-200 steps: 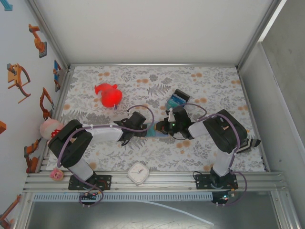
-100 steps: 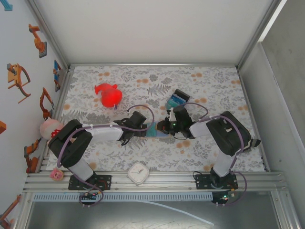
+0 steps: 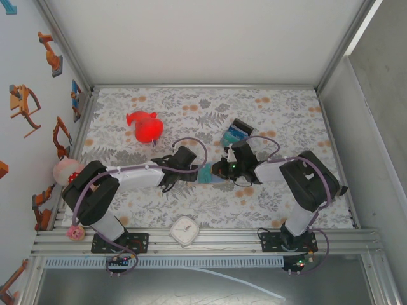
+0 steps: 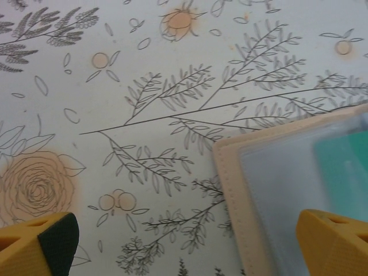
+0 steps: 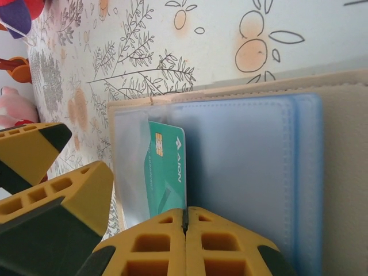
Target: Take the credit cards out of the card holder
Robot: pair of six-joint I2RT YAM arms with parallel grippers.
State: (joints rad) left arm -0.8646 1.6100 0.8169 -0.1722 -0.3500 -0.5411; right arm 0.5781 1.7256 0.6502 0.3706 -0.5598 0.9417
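Teal credit card (image 5: pixel 167 167) sits in the clear pocket of an open tan bifold card holder (image 5: pixel 339 172), flat on the floral-print surface (image 4: pixel 144 86), mid-frame from above. Right gripper (image 5: pixel 185 221): jaws shut at the card's edge, pinch uncertain. Left gripper (image 4: pixel 187 247): jaws wide, empty, straddling the holder's corner. Step: card extraction. Next, probably: pin holder, slide card out.

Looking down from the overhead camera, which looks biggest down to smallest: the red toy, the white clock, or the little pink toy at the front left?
1. red toy, largest
2. white clock
3. little pink toy, clearly smallest

All seem similarly far from the camera, so the order looks fair.
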